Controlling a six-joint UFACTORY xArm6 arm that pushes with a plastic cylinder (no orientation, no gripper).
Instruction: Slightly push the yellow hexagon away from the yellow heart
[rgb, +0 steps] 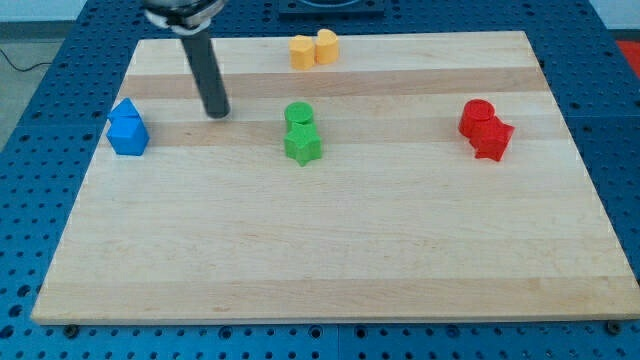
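Meanwhile, the rod's tip (217, 113), with no claw to open or close, rests on the tabletop (330, 250), well apart at seven o'clock from the yellow hexagon (302, 51), which touches the yellow heart (326, 46) at three o'clock.

The rod (205, 70) is cut off by the view's top edge. The two blue blocks (127, 128) touch; their separate shapes cannot be told.
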